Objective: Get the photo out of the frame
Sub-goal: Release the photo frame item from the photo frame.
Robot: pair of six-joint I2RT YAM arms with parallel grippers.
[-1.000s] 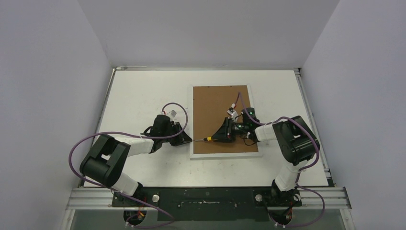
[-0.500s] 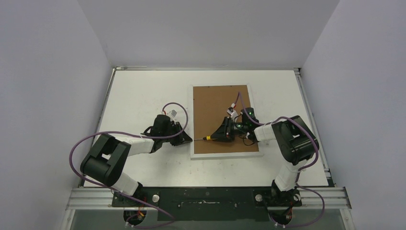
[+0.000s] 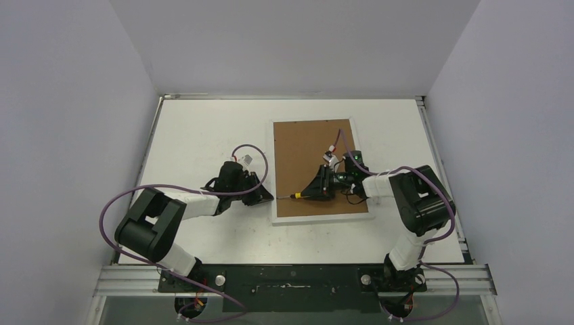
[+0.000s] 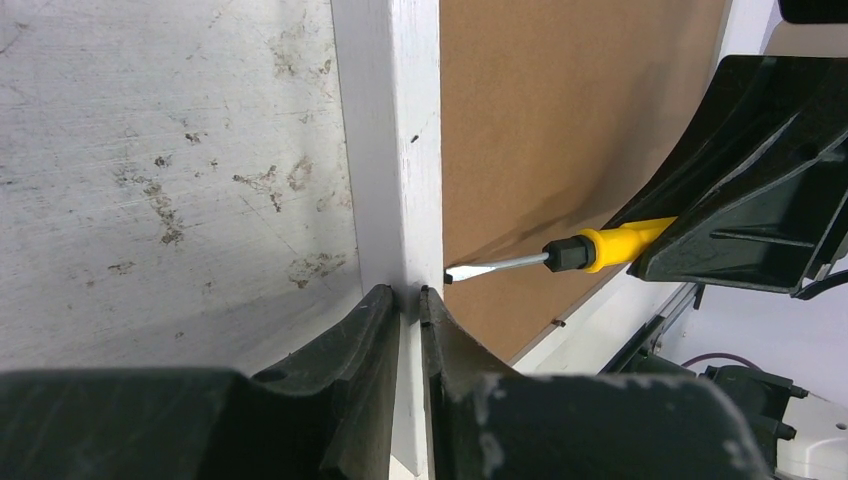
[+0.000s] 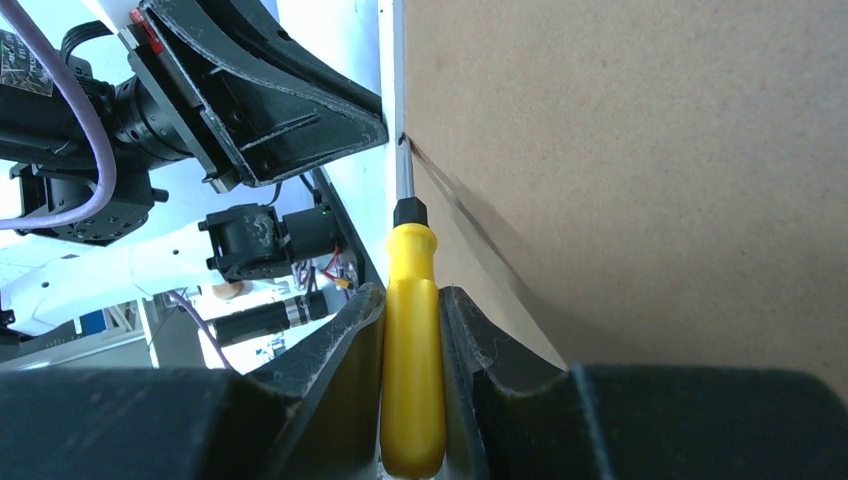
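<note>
Right end effector (image 5: pixel 412 296) is pinching the screwdriver (image 5: pixel 408 250) by its yellow handle, blade pointing left across the frame (image 4: pixel 390 150). Frame is lying face down on the bench (image 4: pixel 150 150), long axis running away from the bases, brown board (image 5: pixel 650 180) up. Photo isn't showing; I'm guessing it's under that board. Tip is sitting at the seam between board and left rail. Left end effector (image 4: pixel 408 298) is bearing on that rail just beside the tip, jaws nearly together; can't tell if it's gripping anything. I'm judging the tip needs getting under the board's left edge.
</note>
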